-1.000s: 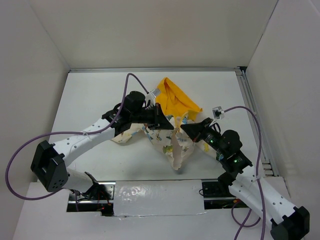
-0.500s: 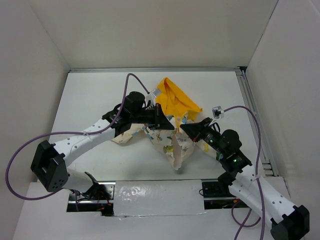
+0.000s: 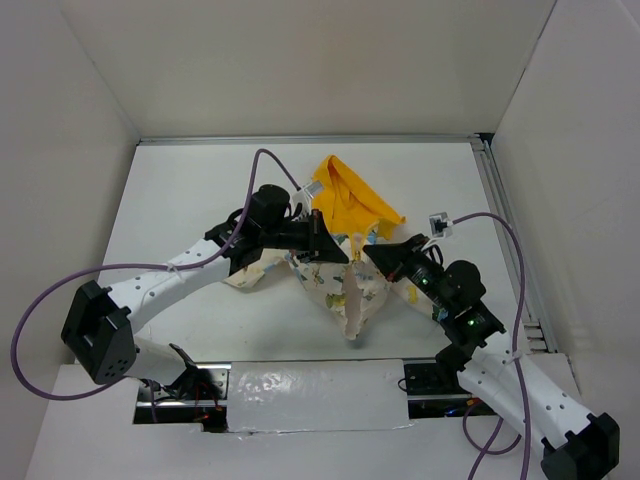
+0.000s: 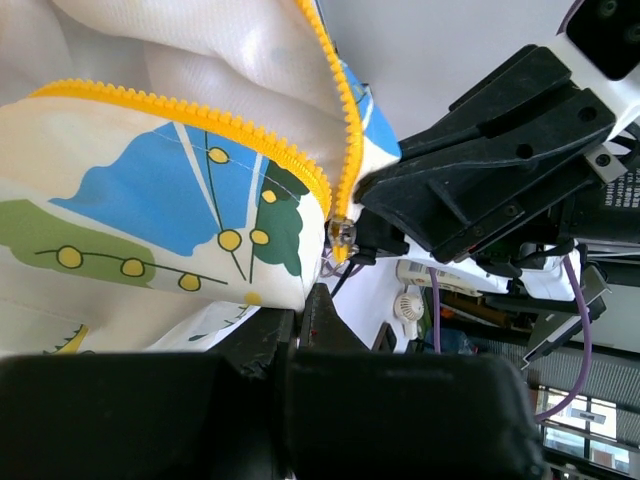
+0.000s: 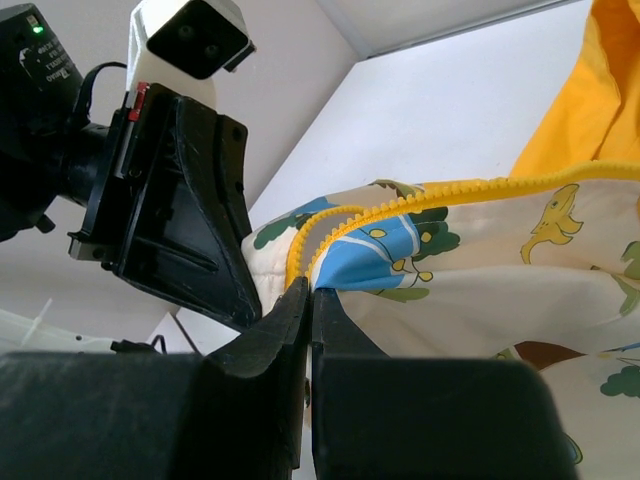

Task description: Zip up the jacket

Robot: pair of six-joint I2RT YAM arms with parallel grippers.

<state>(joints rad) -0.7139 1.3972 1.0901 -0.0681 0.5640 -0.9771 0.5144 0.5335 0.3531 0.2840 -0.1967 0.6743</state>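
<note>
The cream jacket (image 3: 345, 285) with cartoon prints lies bunched at the table's centre, its yellow hood (image 3: 350, 205) toward the back. My left gripper (image 3: 338, 255) is shut on the jacket's front edge; in the left wrist view (image 4: 298, 305) it pinches the fabric just below the yellow zipper's slider (image 4: 342, 236). My right gripper (image 3: 368, 256) faces it from the right, shut on the jacket's other front edge (image 5: 311, 290) right under the yellow zipper teeth (image 5: 420, 200). The two grippers are almost touching and hold the fabric lifted between them.
White walls enclose the table on three sides. A metal rail (image 3: 505, 230) runs along the right edge. Purple cables (image 3: 265, 155) loop from both arms. The left gripper's black body (image 5: 185, 210) fills the left of the right wrist view.
Almost nothing has moved. The right gripper has shifted very slightly away from the left gripper, and the jacket's fabric between them has shifted a little.
</note>
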